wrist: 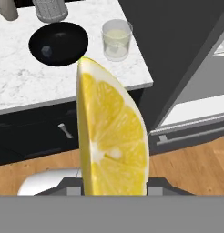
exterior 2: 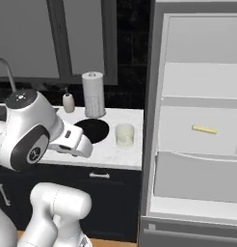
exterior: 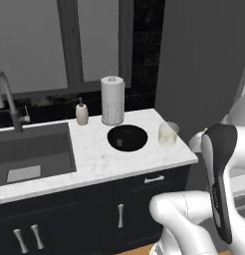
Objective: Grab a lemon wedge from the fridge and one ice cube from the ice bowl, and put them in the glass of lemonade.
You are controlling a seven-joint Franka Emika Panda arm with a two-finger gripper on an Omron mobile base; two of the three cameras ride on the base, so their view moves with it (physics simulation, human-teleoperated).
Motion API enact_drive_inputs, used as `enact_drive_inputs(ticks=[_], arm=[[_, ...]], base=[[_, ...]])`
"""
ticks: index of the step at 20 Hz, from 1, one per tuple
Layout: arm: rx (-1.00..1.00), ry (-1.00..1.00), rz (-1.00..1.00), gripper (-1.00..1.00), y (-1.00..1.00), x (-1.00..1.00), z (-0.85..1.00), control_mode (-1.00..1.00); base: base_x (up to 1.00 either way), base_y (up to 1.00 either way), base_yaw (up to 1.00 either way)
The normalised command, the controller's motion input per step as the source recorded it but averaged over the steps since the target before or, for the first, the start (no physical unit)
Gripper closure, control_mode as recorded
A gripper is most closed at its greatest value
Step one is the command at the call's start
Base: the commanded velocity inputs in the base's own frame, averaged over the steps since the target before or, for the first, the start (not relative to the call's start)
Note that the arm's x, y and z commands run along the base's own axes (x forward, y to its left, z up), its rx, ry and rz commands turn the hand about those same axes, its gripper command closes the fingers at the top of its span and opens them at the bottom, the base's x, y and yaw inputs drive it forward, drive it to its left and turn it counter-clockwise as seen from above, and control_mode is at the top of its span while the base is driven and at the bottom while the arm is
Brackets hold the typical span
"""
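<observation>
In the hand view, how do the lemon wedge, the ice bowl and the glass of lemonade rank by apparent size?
1. lemon wedge, largest only because it is held right at the camera.
2. ice bowl.
3. glass of lemonade, narrower than the bowl.

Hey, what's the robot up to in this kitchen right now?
The white arm's gripper holds a bright yellow lemon wedge, above the wooden floor in front of the open grey fridge. The short clear glass of lemonade waits on the white marble counter beside the glossy black ice bowl, a small ice cube inside.
</observation>
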Motion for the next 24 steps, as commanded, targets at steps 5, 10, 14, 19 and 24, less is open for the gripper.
enact_drive_inputs(ticks=[5,10,14,19,24], arm=[[0.0,0.0,0.0,1.0,0.0,0.0,0.0,1.0],[0.0,0.0,0.0,1.0,0.0,0.0,0.0,1.0],[0.0,0.0,0.0,1.0,0.0,0.0,0.0,1.0],[0.0,0.0,0.0,1.0,0.0,0.0,0.0,1.0],[0.0,0.08,-0.13,1.0,0.0,0.41,-0.36,-1.0]], base=[[0.54,0.09,-0.19],[0.44,0.39,-0.23],[0.44,0.55,-0.23],[0.57,0.26,-0.19],[0.1,0.0,-0.03]])
